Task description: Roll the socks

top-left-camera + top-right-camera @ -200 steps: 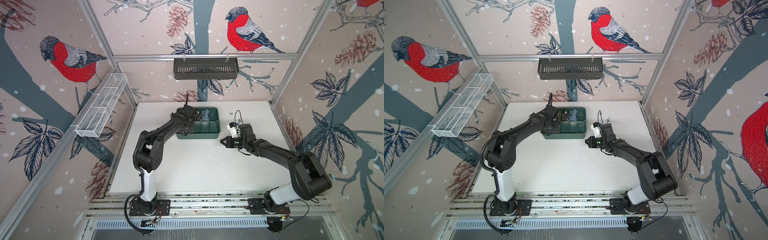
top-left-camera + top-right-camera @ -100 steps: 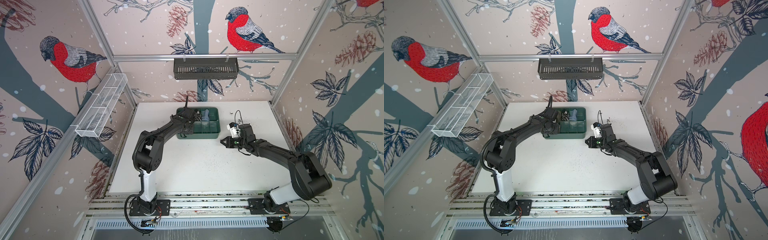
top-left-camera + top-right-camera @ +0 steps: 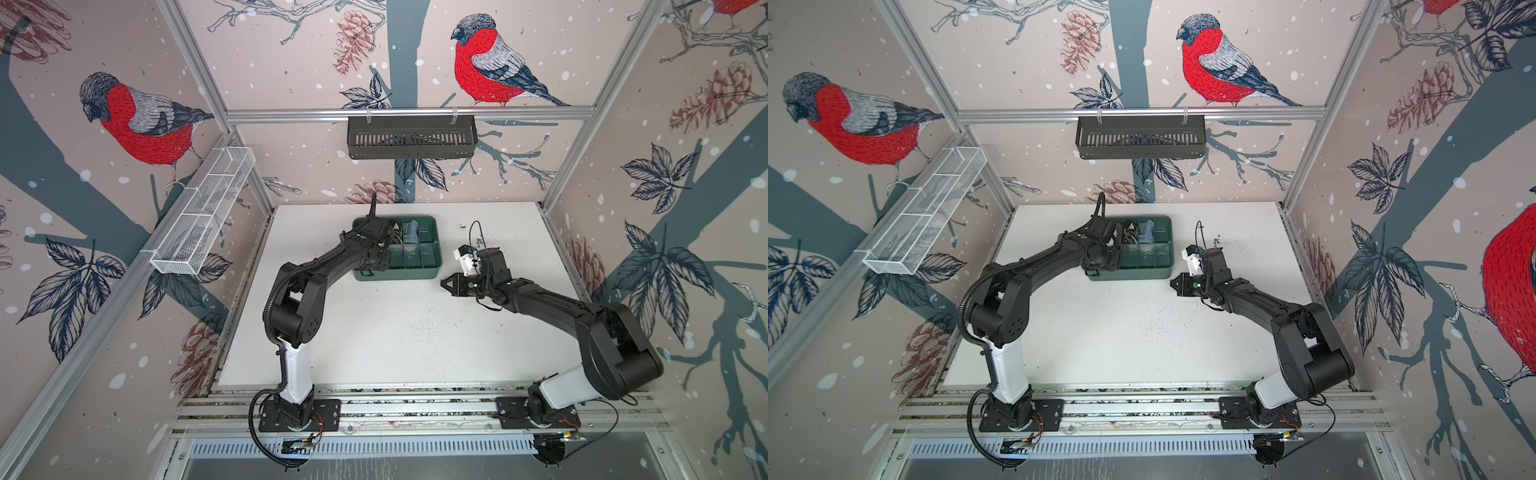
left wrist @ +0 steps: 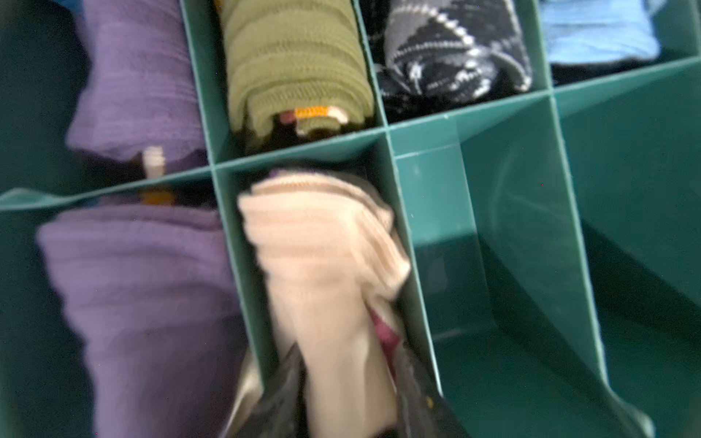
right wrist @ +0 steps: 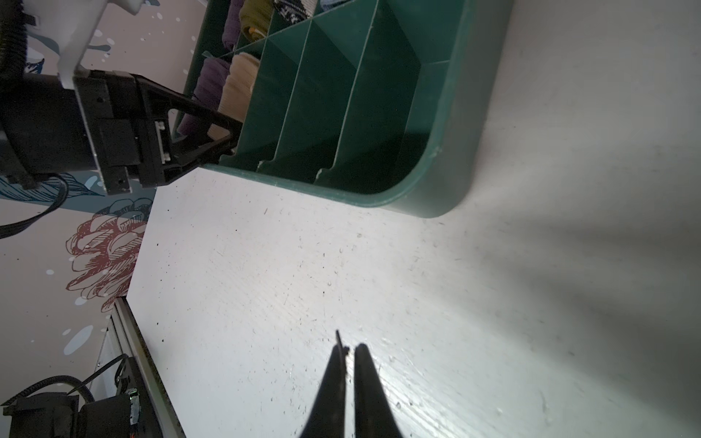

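Note:
The socks (image 4: 326, 246) are one tan ribbed roll with a purple edge and a dark red patch. It stands in a near-row compartment of the green tray (image 3: 432, 272), second from the tray's left end. My left gripper (image 4: 349, 354) reaches into that compartment, its fingers (image 4: 292, 379) pressed against both sides of the roll. From the right wrist view the left gripper (image 5: 232, 133) shows at the tray's rim (image 5: 455, 151) with tan cloth between its tips. My right gripper (image 3: 444, 283) (image 5: 349, 349) hovers shut and empty over the table, right of the tray.
Two purple rolls (image 4: 144, 284) fill the compartments beside the socks. Olive (image 4: 296, 64), black-white (image 4: 447, 49) and light blue (image 4: 599, 30) rolls sit in the far row. The near-row compartments (image 4: 512, 246) to the right hold nothing. A black basket (image 3: 411, 137) and a white wire basket (image 3: 203, 216) hang on the walls.
The left wrist has shifted only slightly over the tray's left compartments. The right arm has stayed still.

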You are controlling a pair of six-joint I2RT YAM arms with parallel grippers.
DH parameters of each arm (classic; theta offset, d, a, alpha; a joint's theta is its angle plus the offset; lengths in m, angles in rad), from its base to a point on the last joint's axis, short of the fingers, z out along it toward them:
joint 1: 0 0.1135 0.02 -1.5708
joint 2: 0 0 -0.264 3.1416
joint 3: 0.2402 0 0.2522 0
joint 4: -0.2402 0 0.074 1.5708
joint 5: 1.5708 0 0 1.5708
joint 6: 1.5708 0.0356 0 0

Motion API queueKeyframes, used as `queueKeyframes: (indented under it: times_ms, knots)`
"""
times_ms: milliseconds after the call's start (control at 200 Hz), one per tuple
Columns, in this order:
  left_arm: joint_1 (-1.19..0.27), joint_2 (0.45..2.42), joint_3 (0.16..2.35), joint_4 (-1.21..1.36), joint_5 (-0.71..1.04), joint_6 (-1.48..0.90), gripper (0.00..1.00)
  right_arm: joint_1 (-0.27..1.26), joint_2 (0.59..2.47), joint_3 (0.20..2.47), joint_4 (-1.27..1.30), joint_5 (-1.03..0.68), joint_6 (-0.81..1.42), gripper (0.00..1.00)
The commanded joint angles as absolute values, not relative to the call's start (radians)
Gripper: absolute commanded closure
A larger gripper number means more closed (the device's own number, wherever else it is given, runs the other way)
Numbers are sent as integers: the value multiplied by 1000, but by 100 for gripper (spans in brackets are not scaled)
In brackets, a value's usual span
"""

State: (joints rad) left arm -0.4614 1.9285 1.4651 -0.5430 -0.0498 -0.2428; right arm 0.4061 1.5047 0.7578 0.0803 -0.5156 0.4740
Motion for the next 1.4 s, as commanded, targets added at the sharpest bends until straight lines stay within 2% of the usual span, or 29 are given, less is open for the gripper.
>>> queueKeyframes:
  times_ms: [0,210,365,490,1391]
  knots:
    - [-462,1890,1487,-572,-38,-235,58,410,1505,762,88,-510,484,90]
    - [-462,1876,1565,-595,-77,-220,56,413,1505,770,83,-507,482,90]
    - [-462,1939,1644,-640,-85,-200,79,413,1508,773,80,-505,482,90]
    - [-462,2002,1699,-688,-99,-190,86,413,1509,775,77,-504,479,90]
    - [-463,2127,1733,-639,-89,-189,88,413,1549,791,84,-508,480,90]
